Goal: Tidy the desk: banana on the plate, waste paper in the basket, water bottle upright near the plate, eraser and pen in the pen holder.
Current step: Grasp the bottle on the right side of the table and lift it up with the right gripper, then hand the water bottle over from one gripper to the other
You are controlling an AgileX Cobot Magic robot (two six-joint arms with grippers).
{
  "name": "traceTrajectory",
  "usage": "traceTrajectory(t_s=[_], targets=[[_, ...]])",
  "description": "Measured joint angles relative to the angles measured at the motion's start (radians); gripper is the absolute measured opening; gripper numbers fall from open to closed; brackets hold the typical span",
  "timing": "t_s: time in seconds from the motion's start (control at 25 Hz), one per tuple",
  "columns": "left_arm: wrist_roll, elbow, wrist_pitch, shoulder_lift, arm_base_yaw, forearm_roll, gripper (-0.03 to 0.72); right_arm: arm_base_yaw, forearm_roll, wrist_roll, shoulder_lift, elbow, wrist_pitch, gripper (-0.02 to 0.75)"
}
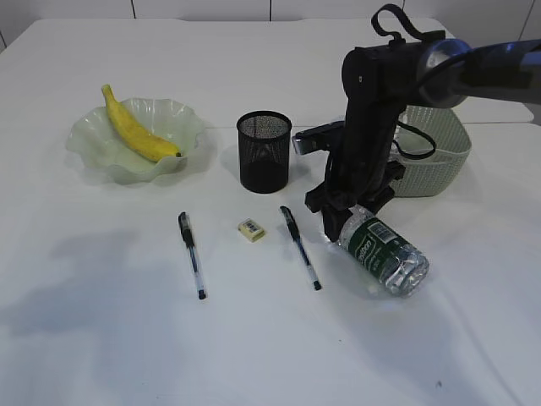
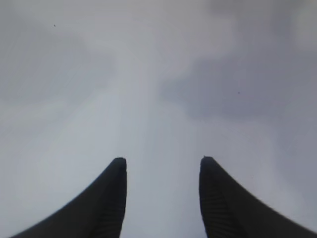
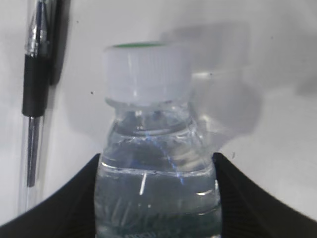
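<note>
The water bottle [image 1: 385, 254] lies on its side on the table, cap end towards the pen holder. My right gripper [image 1: 342, 222] is down at its shoulder. In the right wrist view both fingers [image 3: 156, 158] press the bottle's sides just below the white cap [image 3: 147, 69]. The banana [image 1: 135, 131] lies on the pale green plate [image 1: 93, 152]. Two pens [image 1: 192, 254] [image 1: 301, 248] and the eraser [image 1: 251, 229] lie in front of the black mesh pen holder [image 1: 265, 152]. One pen also shows in the right wrist view [image 3: 34, 99]. Some waste paper shows in the basket. My left gripper [image 2: 161, 163] is open over bare table.
The pale woven basket [image 1: 439, 161] stands at the right behind my right arm, which hides part of it. The left arm is out of the exterior view.
</note>
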Motion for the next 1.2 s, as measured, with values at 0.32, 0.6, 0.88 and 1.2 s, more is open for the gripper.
traceTrajectory(t_s=[0.32,0.6,0.88,1.2], targets=[[0.0,0.0,-0.002,0.0,0.0,0.0,0.331,0.0,0.004,0.018,-0.082,0.004,0.012,0.44],[0.0,0.0,-0.006,0.0,0.0,0.0,0.331,0.002,0.039,0.049,-0.177,0.008,0.022,0.439],[0.002,0.0,-0.011,0.0,0.0,0.0,0.331,0.015,0.052,0.051,-0.377,0.197,0.022,0.438],[0.002,0.0,-0.013,0.0,0.0,0.0,0.331,0.015,0.063,0.047,-0.736,0.654,-0.056,0.438]])
